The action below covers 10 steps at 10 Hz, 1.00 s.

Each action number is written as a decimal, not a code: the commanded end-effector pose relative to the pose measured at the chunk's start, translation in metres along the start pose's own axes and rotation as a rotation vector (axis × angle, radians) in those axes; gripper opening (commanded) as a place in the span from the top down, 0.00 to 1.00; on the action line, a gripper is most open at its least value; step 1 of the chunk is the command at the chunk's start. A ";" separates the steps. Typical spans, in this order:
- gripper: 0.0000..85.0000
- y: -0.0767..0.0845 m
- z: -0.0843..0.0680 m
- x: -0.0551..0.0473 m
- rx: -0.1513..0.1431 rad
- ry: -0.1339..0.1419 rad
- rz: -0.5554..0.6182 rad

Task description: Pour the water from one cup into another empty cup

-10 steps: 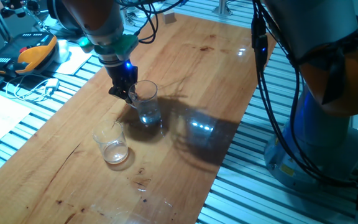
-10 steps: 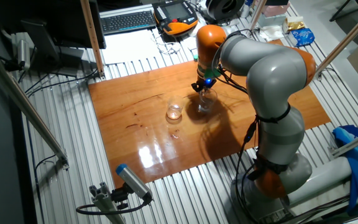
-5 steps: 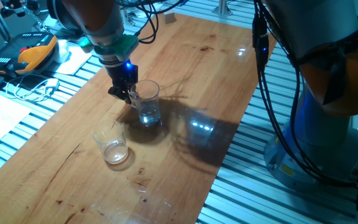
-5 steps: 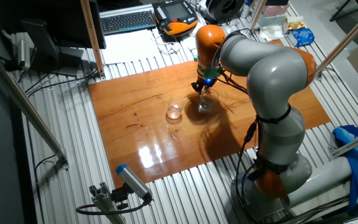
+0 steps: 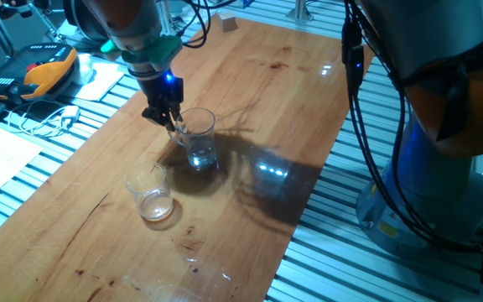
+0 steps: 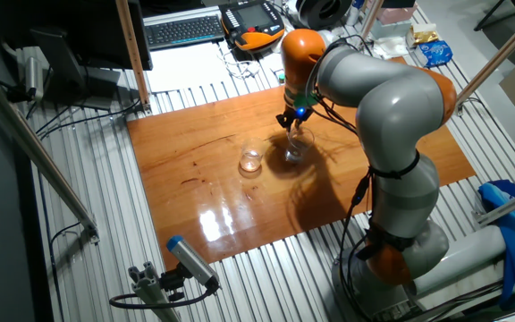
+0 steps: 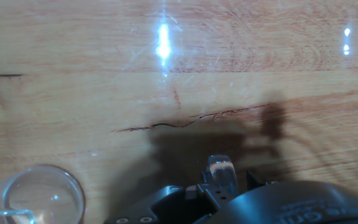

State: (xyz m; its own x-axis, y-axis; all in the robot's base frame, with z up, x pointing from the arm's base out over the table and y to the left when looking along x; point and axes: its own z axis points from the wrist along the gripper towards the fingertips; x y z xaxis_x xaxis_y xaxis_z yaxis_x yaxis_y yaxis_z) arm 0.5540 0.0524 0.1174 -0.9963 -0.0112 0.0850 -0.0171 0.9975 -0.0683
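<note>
Jaws part open at handle of mug (image 5: 199, 137), gripper (image 5: 172, 123) beside it, tumbler (image 5: 150, 192) waiting near on desk (image 5: 250, 75)

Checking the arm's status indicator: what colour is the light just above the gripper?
Blue light, clearest in one fixed view.

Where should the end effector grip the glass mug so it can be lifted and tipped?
Grip the mug by its looped handle, on the side facing the gripper. The end effector is already there, coming from above. The handle gives a narrow hold and leaves the round rim free for pouring.
</note>
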 end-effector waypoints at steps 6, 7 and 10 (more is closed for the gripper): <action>0.60 -0.006 -0.039 0.011 -0.006 0.015 -0.028; 0.80 -0.009 -0.046 0.012 -0.010 0.018 -0.044; 1.00 -0.024 -0.069 0.005 -0.046 0.015 -0.107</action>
State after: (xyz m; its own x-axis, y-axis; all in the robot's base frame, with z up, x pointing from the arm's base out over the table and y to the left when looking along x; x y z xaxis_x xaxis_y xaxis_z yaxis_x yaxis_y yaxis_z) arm 0.5551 0.0322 0.1880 -0.9876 -0.1179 0.1040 -0.1201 0.9927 -0.0146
